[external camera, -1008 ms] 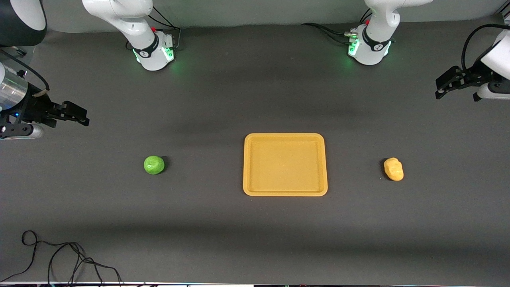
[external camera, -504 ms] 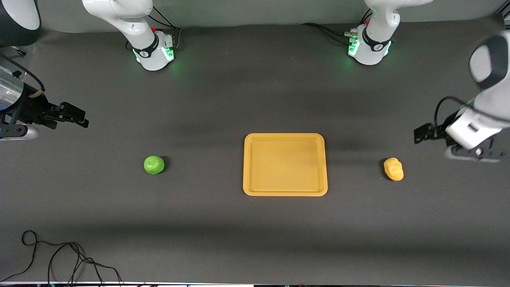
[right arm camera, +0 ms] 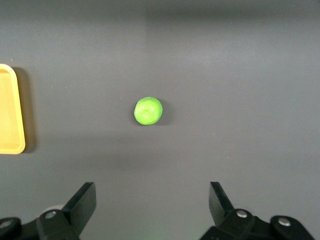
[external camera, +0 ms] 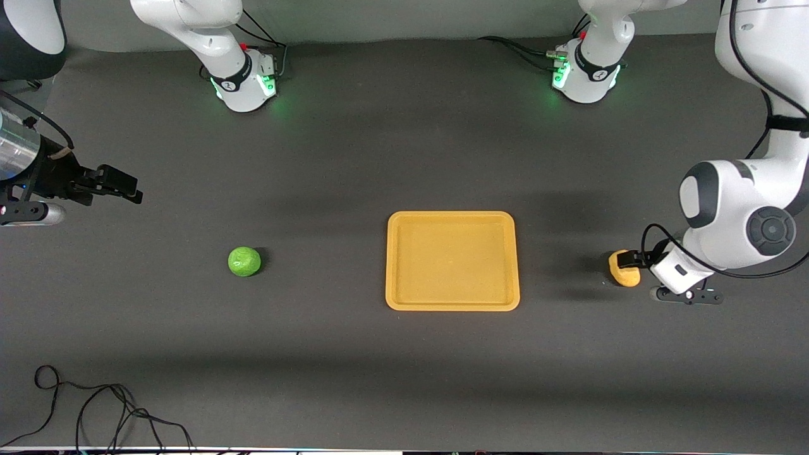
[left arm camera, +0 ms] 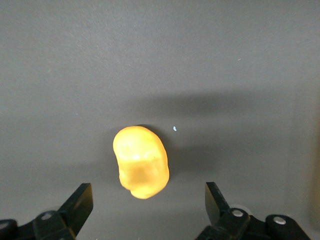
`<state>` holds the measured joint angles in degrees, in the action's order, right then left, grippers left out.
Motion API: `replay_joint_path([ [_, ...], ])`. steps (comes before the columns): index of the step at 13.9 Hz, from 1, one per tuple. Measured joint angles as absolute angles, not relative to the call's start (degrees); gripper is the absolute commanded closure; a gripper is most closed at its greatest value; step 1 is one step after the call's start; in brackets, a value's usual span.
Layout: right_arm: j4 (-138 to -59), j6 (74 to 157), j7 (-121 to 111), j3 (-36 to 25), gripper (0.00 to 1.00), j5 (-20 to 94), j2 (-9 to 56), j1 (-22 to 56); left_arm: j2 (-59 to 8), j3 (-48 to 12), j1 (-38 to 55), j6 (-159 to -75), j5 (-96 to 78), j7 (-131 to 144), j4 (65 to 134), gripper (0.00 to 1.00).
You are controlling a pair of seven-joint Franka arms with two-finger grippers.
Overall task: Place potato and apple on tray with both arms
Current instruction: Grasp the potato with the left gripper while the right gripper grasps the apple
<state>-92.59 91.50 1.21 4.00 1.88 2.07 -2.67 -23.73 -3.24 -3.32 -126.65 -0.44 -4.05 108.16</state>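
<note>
The yellow-orange potato (external camera: 624, 272) lies on the dark table toward the left arm's end. My left gripper (external camera: 629, 259) is low over it and open. In the left wrist view the potato (left arm camera: 141, 160) sits just ahead of the left gripper (left arm camera: 148, 193), centred between the spread fingers and touching neither. The green apple (external camera: 244, 261) lies toward the right arm's end. My right gripper (external camera: 129, 187) hangs open and empty over that end of the table, well away from the apple (right arm camera: 148, 111); the right gripper (right arm camera: 152, 193) shows wide-spread fingers. The orange-yellow tray (external camera: 452, 216) lies empty between the two fruits.
A loose black cable (external camera: 95, 404) lies at the table's near edge at the right arm's end. The two arm bases (external camera: 246, 85) (external camera: 584, 79) stand along the edge farthest from the front camera. The tray's rim (right arm camera: 11, 110) shows at the edge of the right wrist view.
My left arm has swung in from the table's end and come down toward the potato. My right gripper has hardly moved. Potato, apple and tray lie where they were.
</note>
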Motion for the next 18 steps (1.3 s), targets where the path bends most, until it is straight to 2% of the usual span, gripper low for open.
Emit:
replay_joint_path([
  [4,-92.68,93.36,-0.04,4.34,0.0,1.88,4.68,-1.72,-25.47,-2.74,-3.48,-134.23,-0.36,-3.9,112.22,0.0],
  [8,-94.87,99.39,-0.04,4.44,0.0,1.9,7.52,0.11,-26.15,-2.35,-3.59,-140.49,-0.16,-3.38,116.02,0.0],
  [9,-96.24,101.5,-0.04,4.43,0.0,1.93,8.25,0.11,-26.28,-2.25,-3.6,-141.53,-0.11,-2.86,116.67,0.01],
  [10,-97.9,103.95,-0.04,4.42,0.0,1.94,9.07,0.11,-26.44,-2.23,-3.59,-142.24,-0.04,-2.41,117.13,0.05],
  [13,-105.84,115.32,-0.07,4.42,0.0,1.98,11.39,0.21,-27.33,-2.25,-3.5,-145.18,0.03,-1.11,117.94,0.62],
  [14,-110.12,120.75,-0.09,4.43,0.0,1.98,11.94,0.44,-27.65,-2.26,-3.48,-145.87,0.05,-0.74,118.12,0.74],
  [16,-117.63,129.23,-0.09,4.44,0.0,1.99,12.94,0.97,-27.63,-2.27,-3.45,-145.86,0.14,-0.46,118.01,0.84],
  [18,-122.08,135.06,0.42,4.45,0.0,2.45,14.22,1.84,-26.69,-2.39,-3.34,-144.25,0.26,-0.35,117.64,0.84],
])
